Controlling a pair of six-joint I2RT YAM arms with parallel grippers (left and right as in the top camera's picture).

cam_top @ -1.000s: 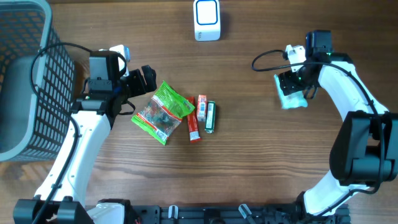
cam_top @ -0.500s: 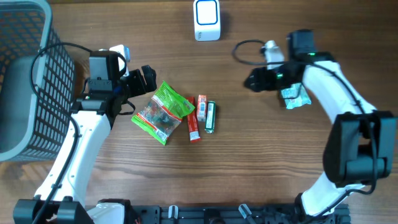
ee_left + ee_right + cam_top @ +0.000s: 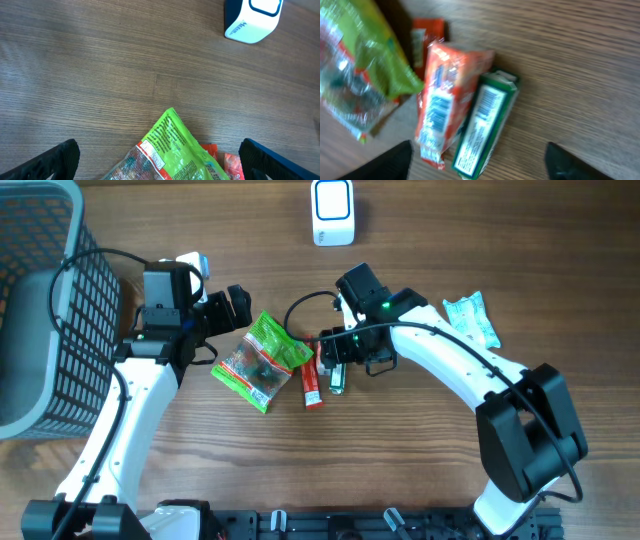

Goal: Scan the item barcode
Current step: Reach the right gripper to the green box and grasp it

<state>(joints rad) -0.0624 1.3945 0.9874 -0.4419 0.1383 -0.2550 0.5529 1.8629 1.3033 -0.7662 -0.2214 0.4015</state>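
Note:
A white and blue scanner [image 3: 332, 212] stands at the table's far edge and also shows in the left wrist view [image 3: 252, 17]. Mid-table lie a green snack bag [image 3: 262, 360], a red packet [image 3: 311, 385], an orange-red packet [image 3: 325, 352] and a green box [image 3: 338, 375]. My right gripper [image 3: 348, 355] hovers open over these. In its wrist view the gripper [image 3: 477, 152] straddles the green box [image 3: 485, 127], barcode label up, beside the orange-red packet [image 3: 445, 105]; nothing is held. My left gripper [image 3: 225, 308] stands open high over the table by the snack bag [image 3: 175, 150], empty.
A grey mesh basket [image 3: 40, 300] fills the left side of the table. A teal packet [image 3: 472, 320] lies alone at the right. The right arm's cable loops above the packets.
The right arm swung from the table's right side leftward to over the packets, leaving the teal packet lying at the right. The left arm has not moved.

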